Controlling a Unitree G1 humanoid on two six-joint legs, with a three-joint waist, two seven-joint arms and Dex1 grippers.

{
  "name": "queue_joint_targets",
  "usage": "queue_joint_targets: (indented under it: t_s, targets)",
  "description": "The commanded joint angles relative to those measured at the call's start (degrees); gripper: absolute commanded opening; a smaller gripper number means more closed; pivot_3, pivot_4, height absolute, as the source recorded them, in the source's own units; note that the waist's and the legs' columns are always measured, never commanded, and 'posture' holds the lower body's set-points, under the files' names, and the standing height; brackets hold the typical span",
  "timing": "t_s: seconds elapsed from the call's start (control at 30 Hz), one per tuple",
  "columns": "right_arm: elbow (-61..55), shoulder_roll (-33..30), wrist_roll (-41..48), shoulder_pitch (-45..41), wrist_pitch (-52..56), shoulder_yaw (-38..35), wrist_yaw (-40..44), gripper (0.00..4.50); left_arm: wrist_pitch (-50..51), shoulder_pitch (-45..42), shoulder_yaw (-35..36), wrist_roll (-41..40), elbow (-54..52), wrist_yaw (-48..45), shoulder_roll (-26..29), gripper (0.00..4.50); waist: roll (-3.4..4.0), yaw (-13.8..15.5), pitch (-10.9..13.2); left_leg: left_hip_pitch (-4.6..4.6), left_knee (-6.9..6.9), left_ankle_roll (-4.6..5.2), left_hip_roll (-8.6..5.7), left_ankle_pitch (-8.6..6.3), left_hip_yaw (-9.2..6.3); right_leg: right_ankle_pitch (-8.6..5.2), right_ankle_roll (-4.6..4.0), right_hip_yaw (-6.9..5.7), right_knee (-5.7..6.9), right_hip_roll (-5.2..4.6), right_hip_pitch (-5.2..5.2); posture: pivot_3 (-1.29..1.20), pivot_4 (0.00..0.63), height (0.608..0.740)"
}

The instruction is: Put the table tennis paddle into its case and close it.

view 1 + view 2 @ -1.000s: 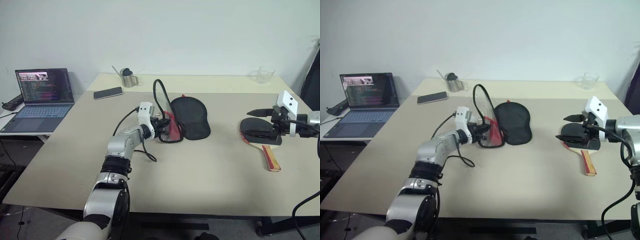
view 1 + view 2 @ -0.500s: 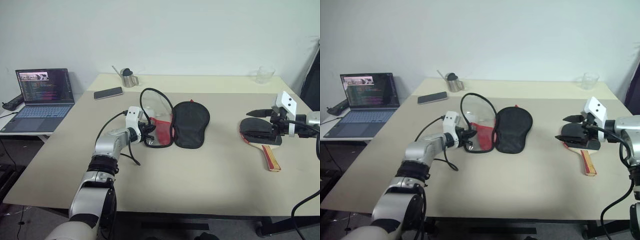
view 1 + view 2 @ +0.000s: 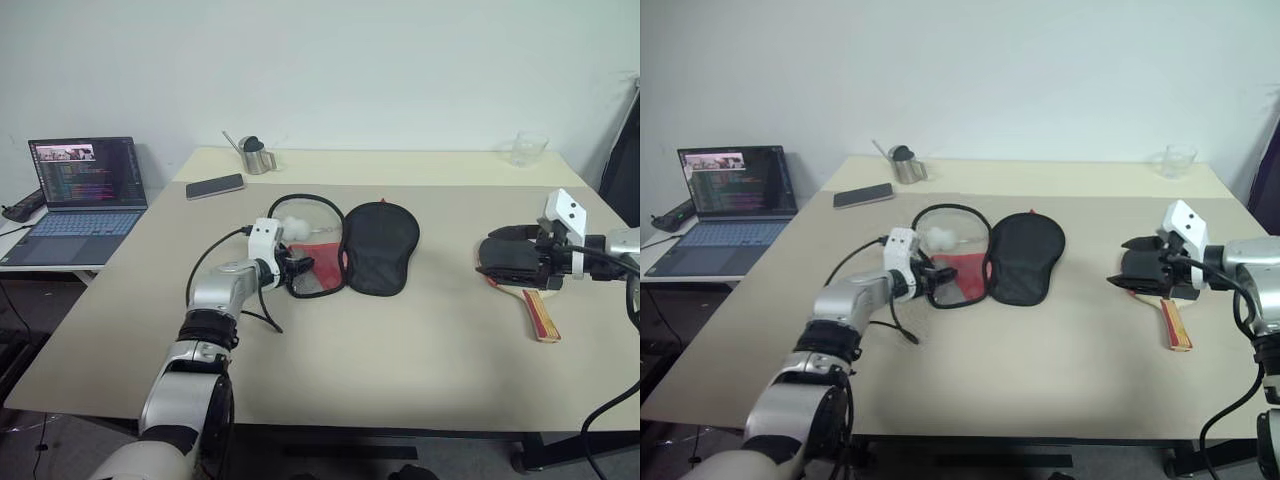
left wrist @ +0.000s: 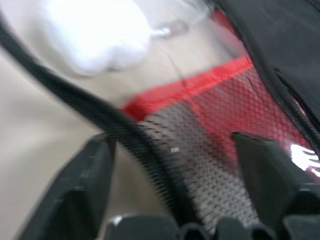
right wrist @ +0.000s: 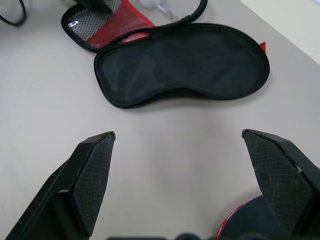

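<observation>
Lying just under the wide-open right pincer (image 3: 1137, 268), the table tennis paddle (image 3: 527, 296) points its handle toward the robot; the left pincer (image 3: 936, 272), also spread, straddles the opened case (image 3: 1025, 258).

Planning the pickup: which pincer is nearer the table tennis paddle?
Right. The right pincer hangs open just over the table tennis paddle; the left pincer is across the table at the case.

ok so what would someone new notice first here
Mid-table, the case lies opened flat, black half beside the clear red-trimmed half with a white lump in it, the left tool open at its edge. At the table's right, the right tool hangs open over the table tennis paddle.
</observation>
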Motion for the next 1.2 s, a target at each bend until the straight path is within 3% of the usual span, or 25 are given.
queue_joint_targets:
  t_s: [0.03,0.13,0.23,0.37,0.57,0.77,1.0,1.2]
  targets:
    - [-1.36,0.54,-3.47,-0.60,2.91,-0.96,-8.85,4.50,-2.83,3.31,-2.31,0.67,-9.82,-10.01,7.52,4.13,0.01,-0.11,0.00,0.00,0.00,-0.01,0.00,0.00,0.00,0.00,0.00,0.02,0.01,0.00,-0.01,0.00,0.150,0.740]
    - [-3.43,3.17,-8.29,0.59,8.49,0.56,-19.27,4.50,-3.71,8.01,-0.81,-1.70,-16.93,-18.11,15.13,4.13,0.02,-0.23,-0.01,0.03,0.00,-0.01,0.00,-0.01,-0.01,0.01,-0.02,0.04,0.01,0.01,-0.01,0.00,0.150,0.740]
    - [-6.44,4.42,-9.47,2.07,14.33,-0.09,-24.17,4.50,-3.97,11.24,0.35,-2.84,-21.29,-21.62,19.29,4.13,0.02,0.06,-0.01,0.02,-0.01,-0.01,0.00,0.00,-0.03,0.02,-0.05,0.04,0.00,0.01,-0.03,0.00,0.150,0.740]
    - [-14.22,8.67,-11.29,5.58,29.41,-4.60,-37.12,4.50,-4.63,17.62,3.40,-8.91,-31.99,-30.40,24.61,4.13,0.02,0.41,-0.01,-0.04,-0.03,-0.01,0.00,-0.01,-0.06,0.02,-0.06,0.04,-0.05,0.00,-0.03,0.00,0.150,0.740]
    - [-26.35,15.80,-13.36,10.72,40.38,-11.11,-50.50,4.50,-3.96,12.36,3.86,-13.39,-30.86,-30.84,21.13,4.13,0.02,1.15,-0.02,-0.04,0.01,0.01,-0.02,0.00,-0.14,0.02,-0.06,-0.05,0.00,-0.01,0.04,0.00,0.150,0.740]
    - [-32.31,18.35,-12.81,14.24,48.27,-14.63,-54.93,4.50,-5.88,9.57,-0.04,-12.20,-27.71,-32.37,17.85,4.13,0.05,0.29,-0.04,0.03,-0.01,0.02,-0.02,0.00,-0.04,0.03,-0.07,0.02,0.02,0.06,0.04,0.00,0.150,0.740]
    - [-27.65,24.80,-8.64,13.25,47.81,-19.06,-55.98,4.50,-6.57,7.91,-0.93,-12.00,-26.22,-32.33,15.97,4.13,0.05,-0.59,-0.05,0.11,-0.02,0.03,0.05,0.00,0.00,0.04,-0.07,0.11,0.08,0.15,0.04,0.00,0.150,0.740]
    - [-20.02,26.77,-8.45,11.97,42.96,-17.71,-57.92,4.50,-6.02,8.53,-0.48,-12.29,-27.08,-32.11,16.29,4.13,0.04,-1.18,-0.05,0.13,-0.02,0.04,0.03,0.00,0.01,0.04,-0.07,0.13,0.07,0.23,0.06,0.00,0.150,0.740]
